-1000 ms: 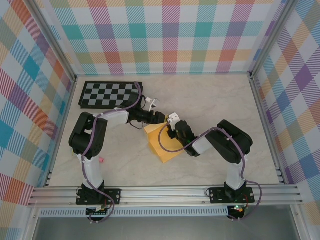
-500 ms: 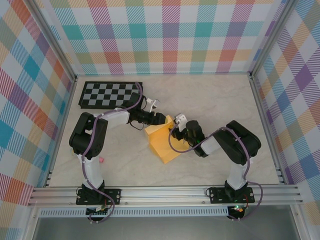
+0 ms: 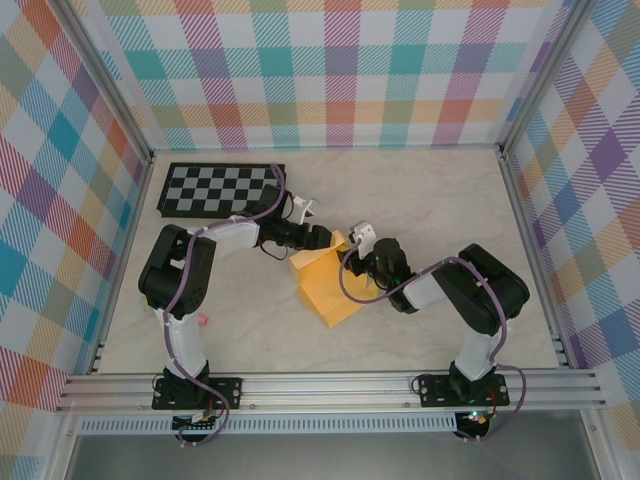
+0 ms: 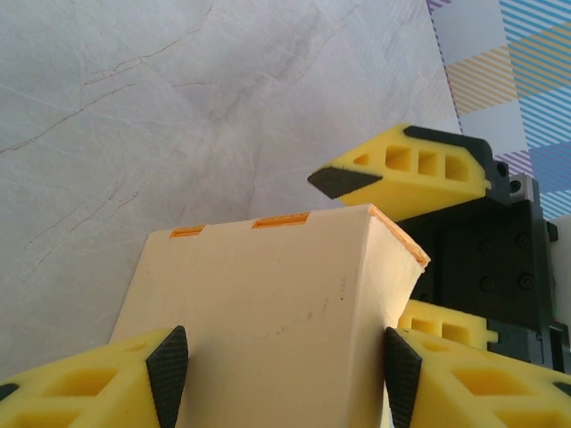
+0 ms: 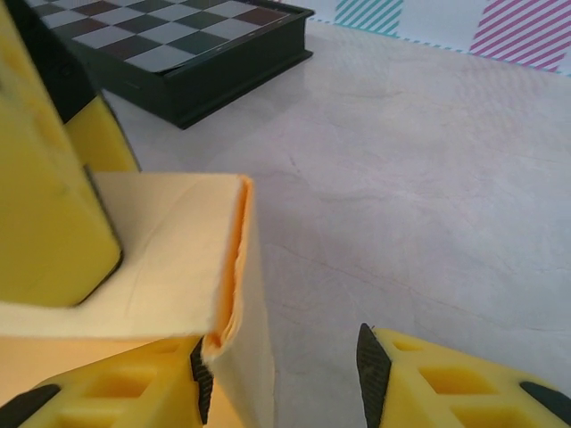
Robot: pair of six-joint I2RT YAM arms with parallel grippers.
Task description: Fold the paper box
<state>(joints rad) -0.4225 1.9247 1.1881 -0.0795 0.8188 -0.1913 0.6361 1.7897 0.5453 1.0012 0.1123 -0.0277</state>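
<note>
The paper box (image 3: 328,288) is a yellow-orange card box lying slanted mid-table. My left gripper (image 3: 321,240) is at its far end. In the left wrist view the box (image 4: 268,303) fills the space between both pads, so my left gripper (image 4: 285,379) is shut on it. My right gripper (image 3: 362,252) is by the box's far right corner. In the right wrist view it (image 5: 285,370) stands open. The box's frayed corner edge (image 5: 234,267) rests against its left pad (image 5: 203,379), and bare table lies between the jaws.
A black-and-white checkerboard (image 3: 220,190) lies at the back left, also in the right wrist view (image 5: 178,45). A small pink bit (image 3: 203,320) sits beside the left arm's base. Plaid walls and aluminium rails (image 3: 330,385) enclose the marble table.
My right gripper has risen and shifted a little, staying by the box's right corner. The left gripper and the box have stayed put.
</note>
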